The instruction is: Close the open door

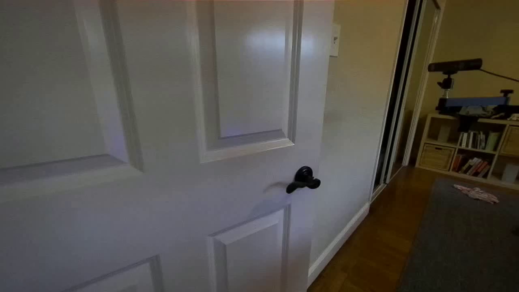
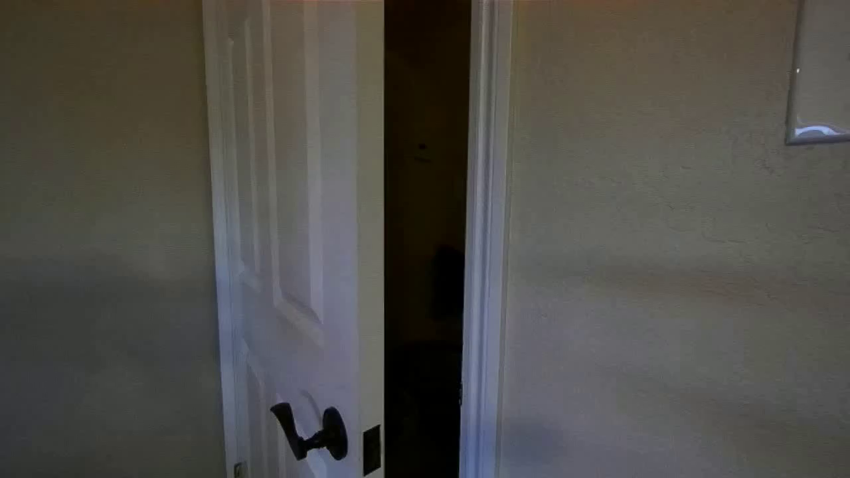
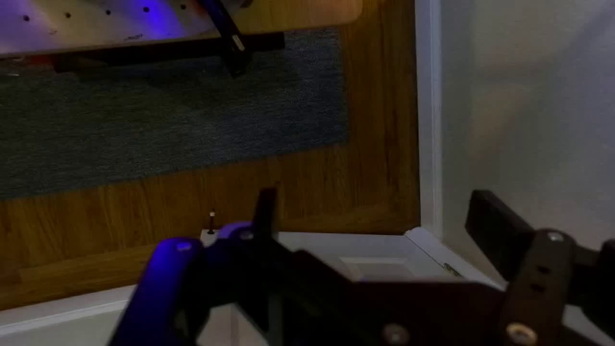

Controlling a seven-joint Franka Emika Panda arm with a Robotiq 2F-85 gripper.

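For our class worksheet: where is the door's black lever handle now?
In both exterior views, the black lever handle is near the right edge of the white panelled door, just left of the latch plate in an exterior view.

Under dim light, a gray rug (image 1: 462, 239) lies on wood floor (image 1: 377, 237) near a pale shelf (image 1: 499, 151).

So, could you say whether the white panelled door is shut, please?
Open: a dark gap separates the white panelled door from the doorframe.
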